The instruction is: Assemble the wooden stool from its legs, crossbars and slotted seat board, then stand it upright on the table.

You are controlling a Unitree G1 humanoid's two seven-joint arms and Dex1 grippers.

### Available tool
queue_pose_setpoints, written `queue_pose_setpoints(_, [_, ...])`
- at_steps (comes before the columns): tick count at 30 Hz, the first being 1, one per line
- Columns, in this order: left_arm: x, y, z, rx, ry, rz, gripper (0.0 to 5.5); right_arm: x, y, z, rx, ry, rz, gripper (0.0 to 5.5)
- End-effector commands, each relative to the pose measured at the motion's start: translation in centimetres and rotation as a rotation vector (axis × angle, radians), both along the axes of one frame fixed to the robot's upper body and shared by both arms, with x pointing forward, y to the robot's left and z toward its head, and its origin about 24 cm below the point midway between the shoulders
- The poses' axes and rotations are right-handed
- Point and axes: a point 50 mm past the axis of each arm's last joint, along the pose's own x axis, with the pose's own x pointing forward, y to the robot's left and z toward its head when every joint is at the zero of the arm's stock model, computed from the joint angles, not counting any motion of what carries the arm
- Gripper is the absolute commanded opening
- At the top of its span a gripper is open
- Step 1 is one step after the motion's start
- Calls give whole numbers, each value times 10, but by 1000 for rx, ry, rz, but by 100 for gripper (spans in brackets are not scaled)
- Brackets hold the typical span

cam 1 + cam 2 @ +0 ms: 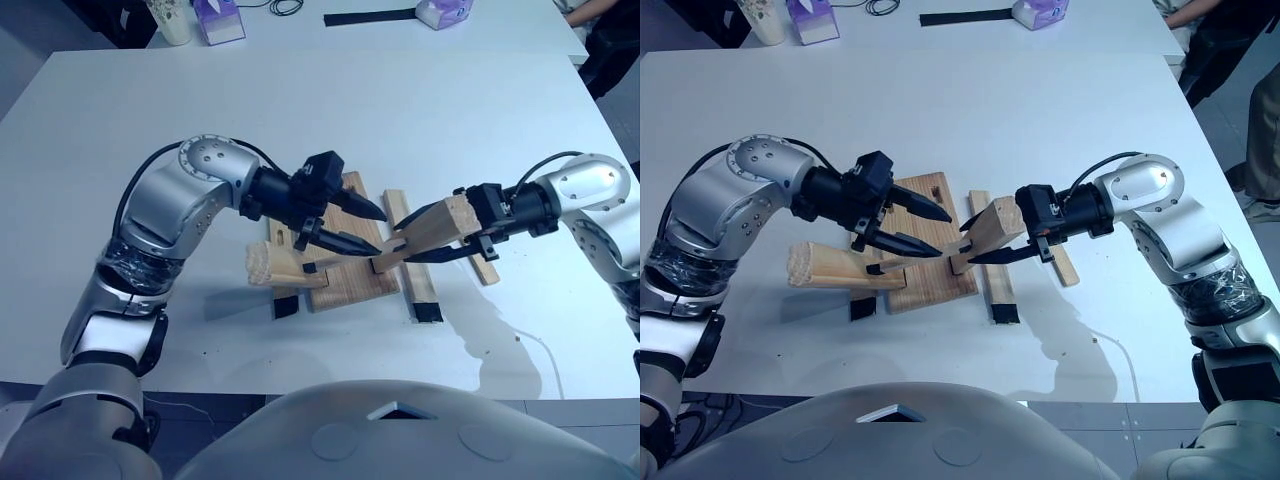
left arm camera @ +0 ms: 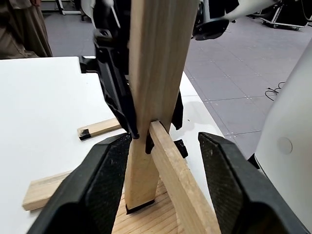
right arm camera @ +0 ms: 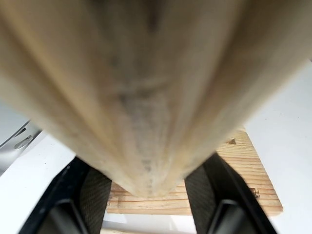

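Observation:
My right gripper (image 1: 398,242) is shut on a thick wooden leg (image 1: 440,225), held upright on the slotted seat board (image 1: 350,282), which lies flat on the white table (image 1: 400,110). A thin crossbar (image 2: 175,180) runs up to this leg (image 2: 156,63) and meets it at a slot. My left gripper (image 1: 380,232) is open, its fingers (image 2: 109,180) spread on both sides of the crossbar without touching it. A second thick leg (image 1: 272,262) sticks out to the left under my left gripper. In the right wrist view the held leg (image 3: 141,97) hides most of the seat board (image 3: 243,187).
A spare leg with a black foot (image 1: 420,285) lies right of the board. A thin crossbar (image 1: 482,266) lies beyond it. Two tissue boxes (image 1: 218,20) (image 1: 443,12), a cup (image 1: 170,20) and a black strip (image 1: 368,17) stand at the far edge.

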Motion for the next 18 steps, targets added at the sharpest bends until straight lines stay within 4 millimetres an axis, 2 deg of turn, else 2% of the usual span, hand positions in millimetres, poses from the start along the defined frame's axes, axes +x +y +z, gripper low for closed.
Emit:
queue_pose_setpoints(1, [2,3,-24,52,75,29,256,-11,-10,-49,-265,139,-9,201])
queue_pose_setpoints(5, [8,8,-54,103,210,97,256,-12,-11,-51,-285,136,5,201])
queue_pose_setpoints(12, [-1,9,-90,208,353,91,256,-11,-10,-53,-307,124,27,201])
queue_pose_setpoints(14, [1,9,-89,195,359,112,256,-11,-10,-53,-308,120,29,201])
queue_pose_setpoints(18, [15,15,-65,69,352,203,256,-10,-10,-50,-300,116,23,201])
